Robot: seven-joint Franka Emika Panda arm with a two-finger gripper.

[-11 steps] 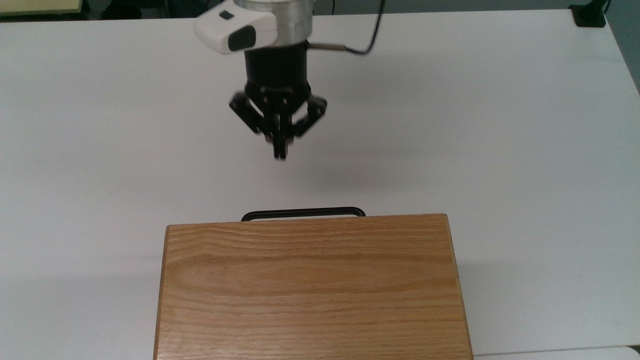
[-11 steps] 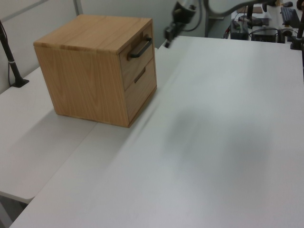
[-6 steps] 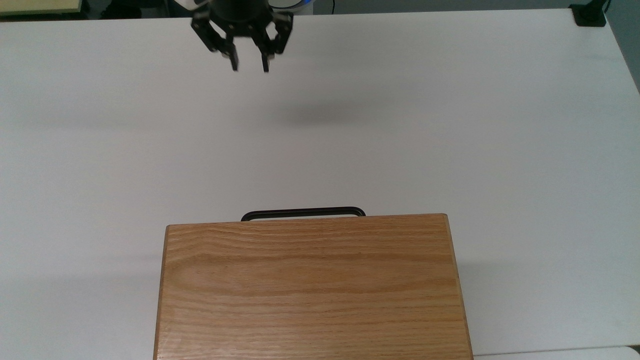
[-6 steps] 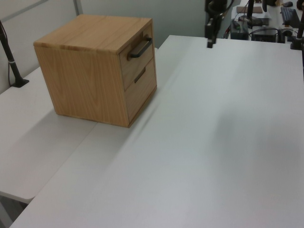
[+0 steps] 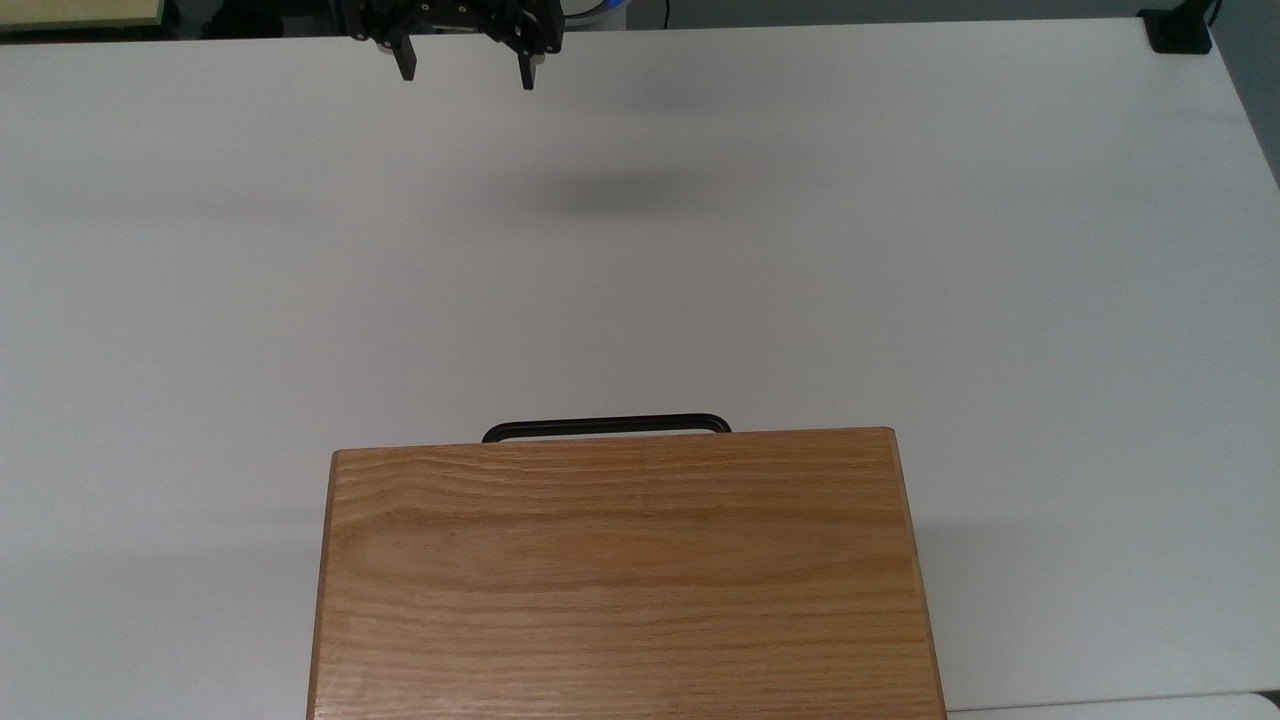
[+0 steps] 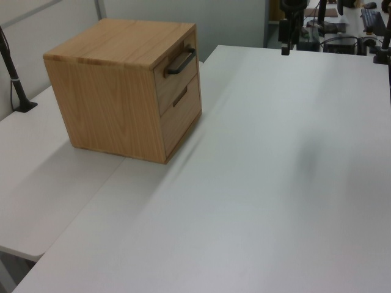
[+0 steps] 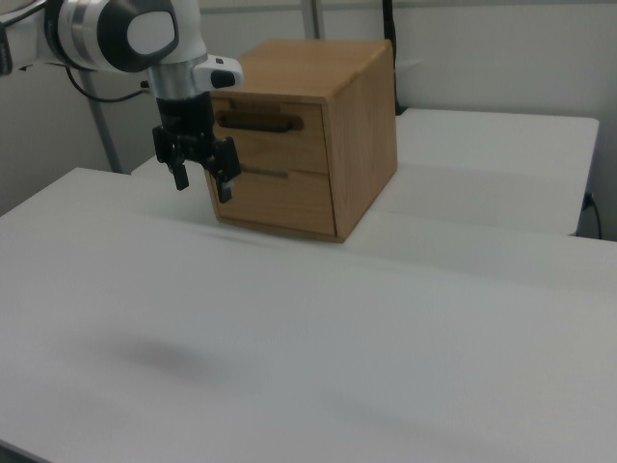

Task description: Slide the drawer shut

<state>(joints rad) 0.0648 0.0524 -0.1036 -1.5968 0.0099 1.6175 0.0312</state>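
The drawer [image 6: 176,78] is the upper front of a light oak cabinet [image 5: 620,580], and its slim black bar handle [image 5: 605,427] pokes out past the cabinet top in the top view. Its front panel [image 7: 275,140] looks level with the lower drawer front [image 7: 280,198]. My gripper [image 5: 466,76] hangs open over the far edge of the white table [image 5: 900,250], well away from the handle, with nothing between its fingers. In the right view the gripper [image 7: 201,185] overlaps the cabinet's front; in the left view the gripper [image 6: 285,47] is far to the left view's right of the cabinet.
A black clamp [image 5: 1180,30] sits on the table corner at the top view's upper right. A black pole [image 6: 13,70] stands at the left view's left beside the cabinet. Equipment [image 6: 342,30] crowds the space behind the table. The cabinet stands near a seam between two tabletops.
My gripper has pulled back from just in front of the handle to the table's far edge. Its fingers went from shut to wide open. The drawer and cabinet have not moved.
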